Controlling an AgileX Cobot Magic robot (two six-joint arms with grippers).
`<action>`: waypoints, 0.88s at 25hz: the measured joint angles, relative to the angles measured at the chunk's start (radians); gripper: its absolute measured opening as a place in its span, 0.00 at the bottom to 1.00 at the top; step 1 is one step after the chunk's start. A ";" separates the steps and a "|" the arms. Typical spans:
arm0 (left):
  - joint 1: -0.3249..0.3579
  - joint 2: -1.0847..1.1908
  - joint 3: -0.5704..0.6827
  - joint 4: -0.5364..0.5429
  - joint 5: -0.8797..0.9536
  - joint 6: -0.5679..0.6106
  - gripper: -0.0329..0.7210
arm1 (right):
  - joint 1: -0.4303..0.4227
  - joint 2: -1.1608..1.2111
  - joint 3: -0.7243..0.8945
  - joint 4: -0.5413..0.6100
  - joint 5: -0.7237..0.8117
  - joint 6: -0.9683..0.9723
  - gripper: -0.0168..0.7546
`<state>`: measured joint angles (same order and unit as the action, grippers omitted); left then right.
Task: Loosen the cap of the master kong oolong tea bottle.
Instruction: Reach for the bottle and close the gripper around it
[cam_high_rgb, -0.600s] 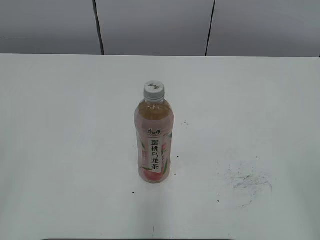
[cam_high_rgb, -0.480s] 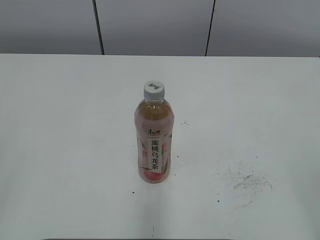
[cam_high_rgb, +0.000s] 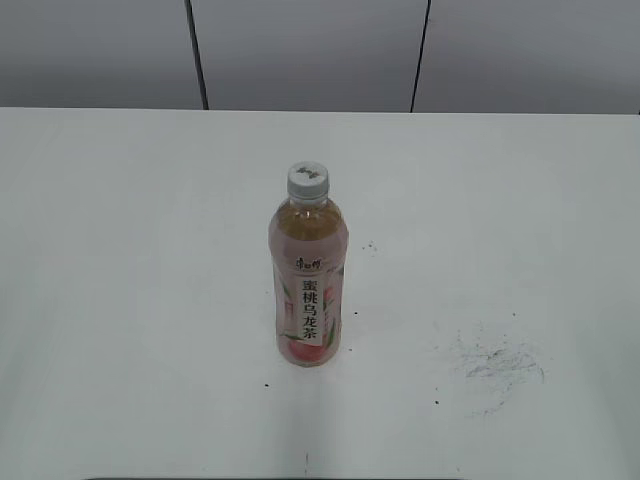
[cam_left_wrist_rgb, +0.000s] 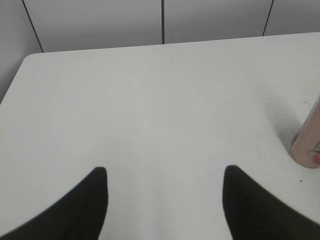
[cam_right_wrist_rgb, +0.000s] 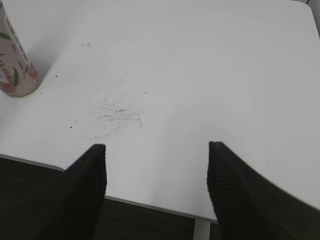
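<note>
The master kong oolong tea bottle (cam_high_rgb: 308, 290) stands upright in the middle of the white table, pink peach label with a white character strip facing the camera. Its white-grey ribbed cap (cam_high_rgb: 307, 180) sits on the neck. Neither arm shows in the exterior view. My left gripper (cam_left_wrist_rgb: 164, 172) is open and empty over bare table, with the bottle's base (cam_left_wrist_rgb: 307, 145) at the far right edge of its view. My right gripper (cam_right_wrist_rgb: 156, 147) is open and empty above the table's front edge, with the bottle's lower part (cam_right_wrist_rgb: 14, 62) at the far left of its view.
A patch of dark scuff marks (cam_high_rgb: 500, 362) lies on the table (cam_high_rgb: 120, 250) to the right of the bottle, also seen in the right wrist view (cam_right_wrist_rgb: 117, 115). A grey panelled wall (cam_high_rgb: 310, 50) stands behind the table. The table's front edge (cam_right_wrist_rgb: 150, 204) runs below the right gripper.
</note>
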<state>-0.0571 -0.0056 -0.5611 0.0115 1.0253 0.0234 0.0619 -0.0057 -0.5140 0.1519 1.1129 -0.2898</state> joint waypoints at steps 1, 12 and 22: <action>0.000 0.000 0.000 0.000 0.000 0.000 0.62 | 0.000 0.000 0.000 0.000 0.000 0.000 0.64; 0.000 0.000 0.000 -0.001 0.000 0.000 0.62 | 0.000 0.000 0.000 0.000 0.000 0.000 0.64; -0.005 0.120 -0.011 -0.025 -0.043 0.000 0.62 | 0.000 0.000 0.000 0.000 0.000 0.000 0.64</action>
<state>-0.0620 0.1144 -0.5723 -0.0136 0.9821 0.0234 0.0619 -0.0057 -0.5140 0.1519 1.1129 -0.2898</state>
